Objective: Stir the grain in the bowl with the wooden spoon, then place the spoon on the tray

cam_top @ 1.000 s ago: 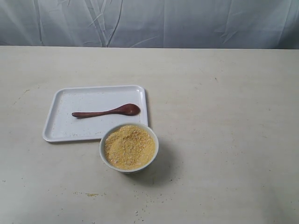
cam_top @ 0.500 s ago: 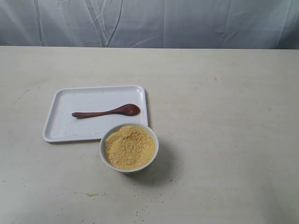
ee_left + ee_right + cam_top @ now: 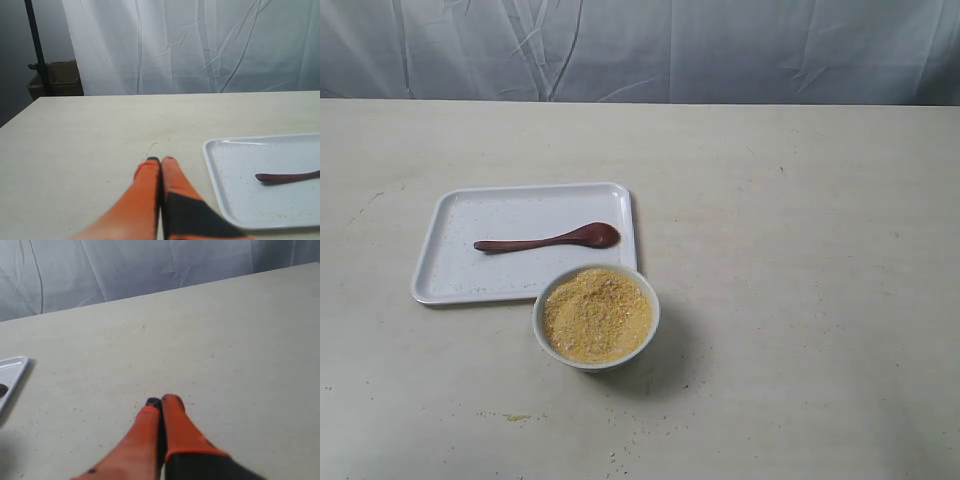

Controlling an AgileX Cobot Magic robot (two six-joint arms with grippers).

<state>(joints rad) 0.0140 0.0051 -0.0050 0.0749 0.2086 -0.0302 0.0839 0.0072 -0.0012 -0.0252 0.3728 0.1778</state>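
The wooden spoon [image 3: 548,240] lies flat on the white tray [image 3: 450,278], head toward the right; part of its handle [image 3: 287,176] shows in the left wrist view on the tray [image 3: 235,195]. The small white bowl [image 3: 542,309] stands just in front of the tray's right corner, filled with a mound of yellow grain [image 3: 597,313]. Neither arm appears in the exterior view. My left gripper [image 3: 160,160] is shut and empty over bare table beside the tray. My right gripper [image 3: 161,401] is shut and empty over bare table; a tray corner [image 3: 12,365] shows at that view's edge.
Spilled grain crumbs [image 3: 517,417] dot the table in front of the bowl. A white curtain [image 3: 640,50] hangs behind the table's far edge. A black stand and a cardboard box [image 3: 55,80] sit beyond one table end.
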